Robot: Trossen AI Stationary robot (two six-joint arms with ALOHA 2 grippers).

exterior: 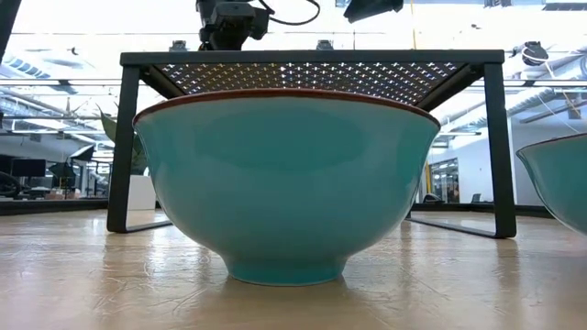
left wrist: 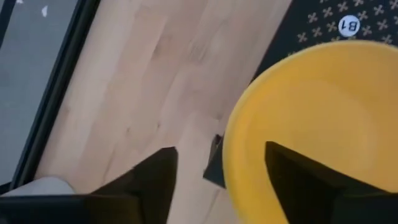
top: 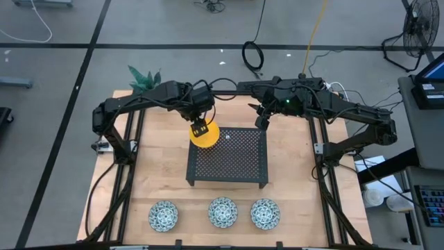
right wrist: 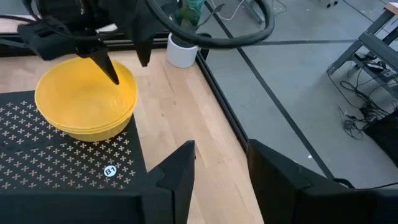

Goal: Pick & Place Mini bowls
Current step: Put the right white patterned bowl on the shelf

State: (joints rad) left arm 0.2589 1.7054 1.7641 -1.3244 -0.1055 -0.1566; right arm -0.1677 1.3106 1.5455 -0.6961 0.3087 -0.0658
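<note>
Your left end effector (top: pixel 201 128) sits over the yellow bowls (top: pixel 205 135) at the far left corner of the black perforated rack (top: pixel 229 163), its fingers spread, one inside the rim and one outside it, not pinching anything that you can confirm. From the right wrist view the yellow bowls (right wrist: pixel 86 98) look like a nested stack, and they overhang the rack's corner slightly toward the bench (top: pixel 152 173). That is your main risk: a nudge from the inner finger could tip or slide the stack off the corner, or closing on the rim could lift only the top bowl crookedly and drag the others with it. The rim is thin and smooth, so expect it to slip if the grip is shallow. The three patterned bowls (top: pixel 222 212) stand in a row near the front edge of the bench, well apart from the rack and out of harm's way. Your right end effector (top: pixel 261 119) hovers spread by the rack's far right corner; keep it clear, since the two arms are near each other there.
</note>
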